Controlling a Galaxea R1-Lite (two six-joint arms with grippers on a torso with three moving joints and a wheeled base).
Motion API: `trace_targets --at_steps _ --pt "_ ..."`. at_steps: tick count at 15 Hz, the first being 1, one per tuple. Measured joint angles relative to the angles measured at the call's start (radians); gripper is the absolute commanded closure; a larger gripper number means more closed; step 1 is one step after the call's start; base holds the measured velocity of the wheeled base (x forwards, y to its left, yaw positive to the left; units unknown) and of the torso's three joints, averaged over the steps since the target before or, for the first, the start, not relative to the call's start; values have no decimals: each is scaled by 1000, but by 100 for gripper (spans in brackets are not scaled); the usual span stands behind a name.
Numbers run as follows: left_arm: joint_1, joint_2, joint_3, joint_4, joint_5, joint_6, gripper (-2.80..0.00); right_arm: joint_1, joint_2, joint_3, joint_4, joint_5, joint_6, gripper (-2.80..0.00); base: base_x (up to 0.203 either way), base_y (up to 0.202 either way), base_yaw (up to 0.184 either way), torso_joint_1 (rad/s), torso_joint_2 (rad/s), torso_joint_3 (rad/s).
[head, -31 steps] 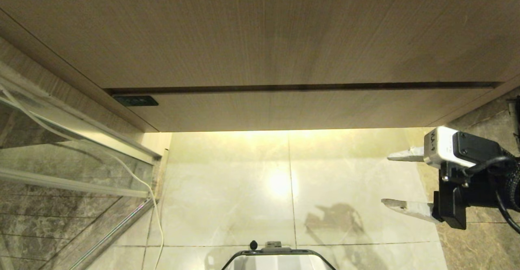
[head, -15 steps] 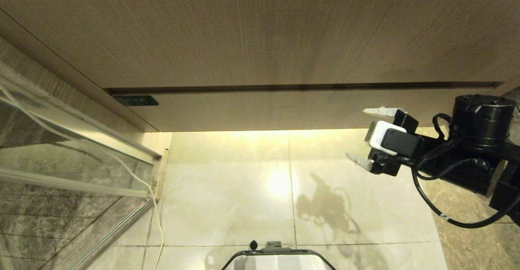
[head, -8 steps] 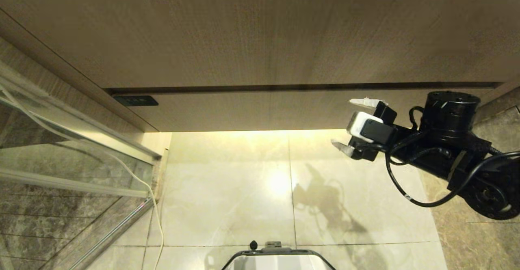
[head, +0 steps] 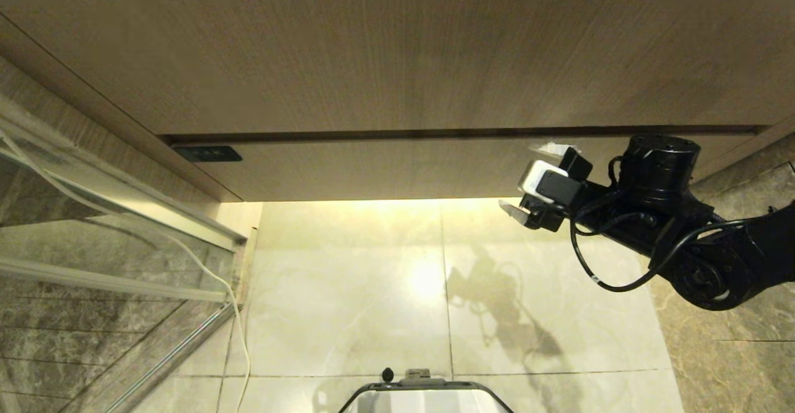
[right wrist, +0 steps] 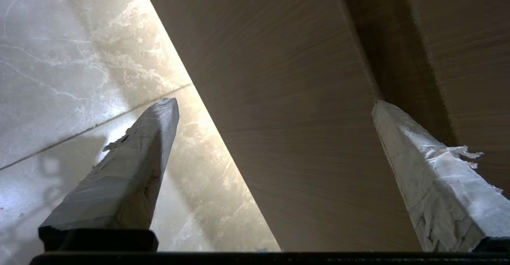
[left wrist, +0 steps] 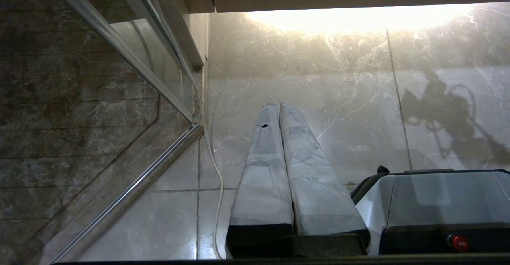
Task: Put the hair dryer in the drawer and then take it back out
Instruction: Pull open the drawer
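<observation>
The drawer (head: pixel 435 167) is a tan wood-grain front that runs across the middle of the head frame, closed, with a dark gap along its top edge and a larger wood panel (head: pixel 397 46) filling the frame above it. A small dark plate (head: pixel 207 153) sits at the drawer's upper left corner. The hair dryer is not visible in any view.

The right gripper (head: pixel 528 180) is at the right of the head frame, reaching in from the right edge on its black arm toward the drawer's right end. Its two taped fingers are spread wide and hold nothing. One fingertip (head: pixel 549 148) lies against the drawer front just under the dark gap; the other (head: pixel 510 209) hangs just below the drawer's lower edge, over the floor. In the right wrist view the drawer front (right wrist: pixel 295 137) fills the space between the fingers, one tip near the dark gap and the other over the lit floor.

The left gripper (left wrist: pixel 279 107) shows only in the left wrist view, at lower center, its fingers pressed together and empty, pointing over the pale marble floor (head: pixel 348 289). A white cord (head: pixel 239 326) trails down the floor at lower left beside a glass door (head: pixel 112 258). The robot's base (head: pixel 425 397) is at the bottom center.
</observation>
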Motion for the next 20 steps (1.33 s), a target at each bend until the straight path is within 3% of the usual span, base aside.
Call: trace_targets --at_steps 16,18,20 --pt "0 0 0 0 0 0 0 -34 46 -61 -83 4 2 -280 0 0 0 0 0 0" --pt "0 0 0 0 0 0 0 -34 26 -22 -85 40 -16 -280 0 0 0 0 0 0" --pt "0 0 0 0 0 0 0 -42 11 -8 -86 80 -87 -280 0 0 0 0 0 0"
